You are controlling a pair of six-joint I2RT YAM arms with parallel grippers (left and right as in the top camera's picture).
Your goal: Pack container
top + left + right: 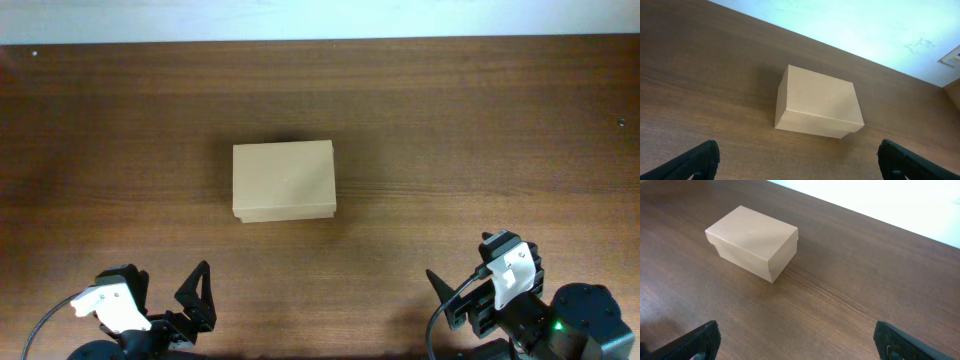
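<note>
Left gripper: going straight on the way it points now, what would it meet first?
Probably the container, centred ahead of the open left gripper; only bare table lies between. Depth is unclear, so it might touch the table first.

The overhead view looks straight down on the bench (120, 120) from well above. Each wrist view sits low at the near edge, angled forward and down across the wood, its own fingers (700, 160) framing the bottom corners. All three share the container (284, 180) at mid-bench, which is nearer in the wrist views.
</note>
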